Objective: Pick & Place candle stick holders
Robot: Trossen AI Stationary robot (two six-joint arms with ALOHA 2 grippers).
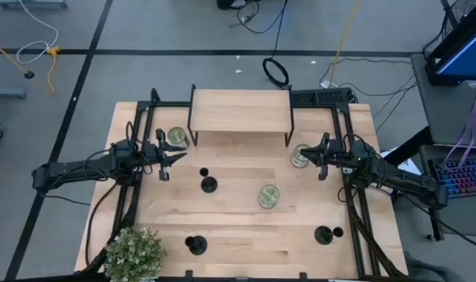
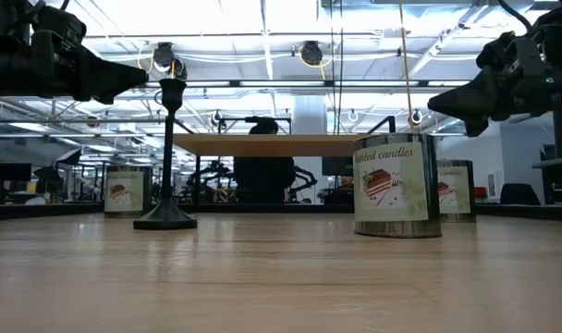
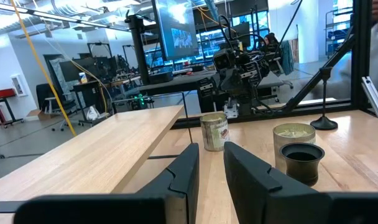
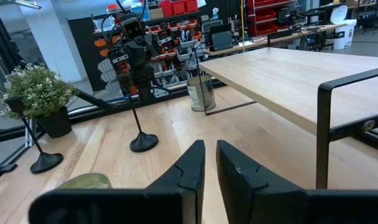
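Observation:
Three matte-black candle stick holders stand upright on their disc bases on the wooden table [image 1: 238, 227]: one mid-table [image 1: 209, 185], one near the front left [image 1: 195, 245], one near the front right [image 1: 324, 234]. The mid-table holder shows in the low view [image 2: 167, 157] and the right wrist view [image 4: 142, 140]. My left gripper [image 1: 166, 162] hovers left of the mid-table holder, fingers close together, empty [image 3: 209, 168]. My right gripper [image 1: 320, 162] hovers at the right, fingers close together, empty [image 4: 211, 163].
A wooden shelf riser [image 1: 240, 110] on black legs stands at the table's far middle. Three candle tins stand on the table: at the far left [image 1: 177, 138], the far right [image 1: 301, 155] and mid-table [image 1: 268, 196]. A leafy potted plant [image 1: 134, 252] stands at the front left corner.

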